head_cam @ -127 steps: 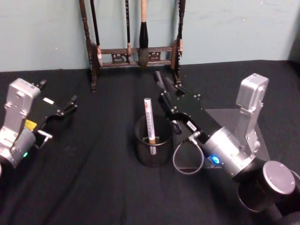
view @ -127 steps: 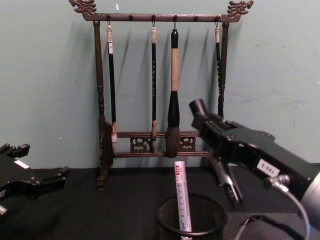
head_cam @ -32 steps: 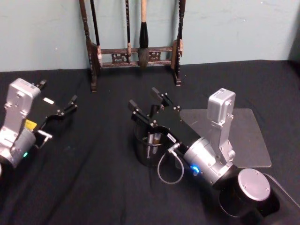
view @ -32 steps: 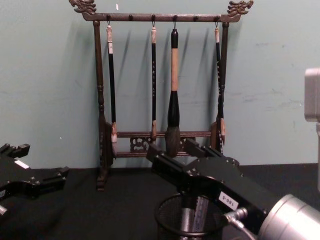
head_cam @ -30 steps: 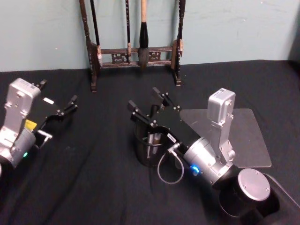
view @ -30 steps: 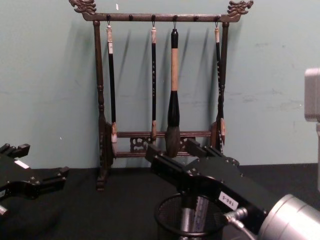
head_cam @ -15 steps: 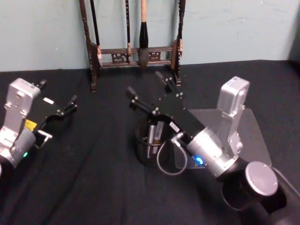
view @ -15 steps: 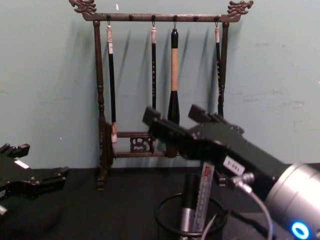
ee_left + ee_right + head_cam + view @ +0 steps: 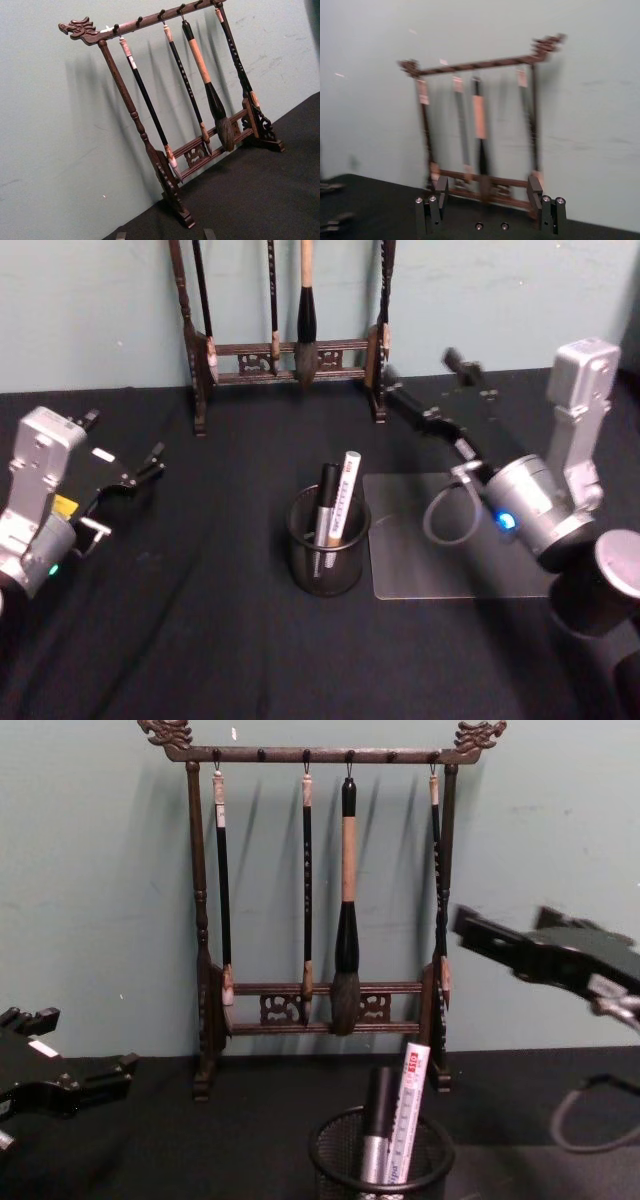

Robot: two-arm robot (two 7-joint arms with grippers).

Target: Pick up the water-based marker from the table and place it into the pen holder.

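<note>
I see the white marker (image 9: 345, 496) standing in the pen holder (image 9: 328, 558), right gripper (image 9: 432, 392) spread empty above the table, left gripper (image 9: 140, 472) parked, fingers apart.

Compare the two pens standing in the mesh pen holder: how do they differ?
The white marker has a pale barrel with red print, while the dark pen is black above and silver below. The white marker stands taller above the rim of the pen holder than the dark pen, and sits nearer the robot's right. Both lean the same way inside the holder, side by side, with neither gripper on them.
</note>
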